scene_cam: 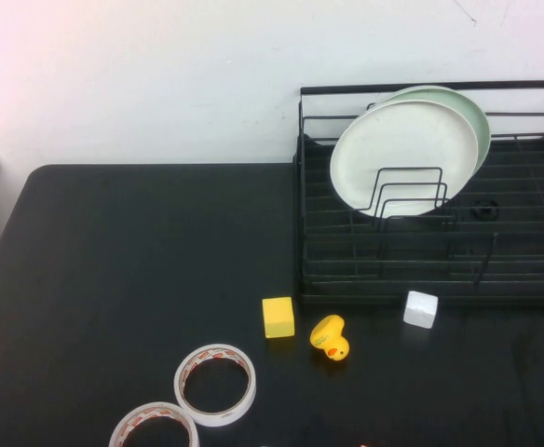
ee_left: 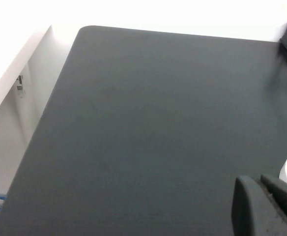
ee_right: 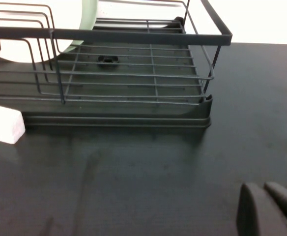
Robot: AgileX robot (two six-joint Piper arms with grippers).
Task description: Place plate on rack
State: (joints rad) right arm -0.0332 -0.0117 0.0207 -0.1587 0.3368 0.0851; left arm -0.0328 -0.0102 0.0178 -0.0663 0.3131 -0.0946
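The cream plate (scene_cam: 402, 154) stands on edge in the black wire rack (scene_cam: 523, 261), leaning back among the upright loop dividers. In the right wrist view the plate (ee_right: 65, 19) shows behind those dividers in the rack (ee_right: 133, 73). Neither arm shows in the high view. My left gripper (ee_left: 255, 179) hovers shut and holding nothing over the bare black table, far from the rack. My right gripper (ee_right: 259, 186) is shut too, with nothing in it, over the table in front of the rack's near corner.
A pale mint-green plate (scene_cam: 472, 112) stands right behind the cream one. In front of the rack lie a white cube (scene_cam: 421, 308), a yellow duck (scene_cam: 330, 337) and a yellow cube (scene_cam: 278, 317). Two tape rolls (scene_cam: 215, 384) (scene_cam: 154, 426) lie near the front edge.
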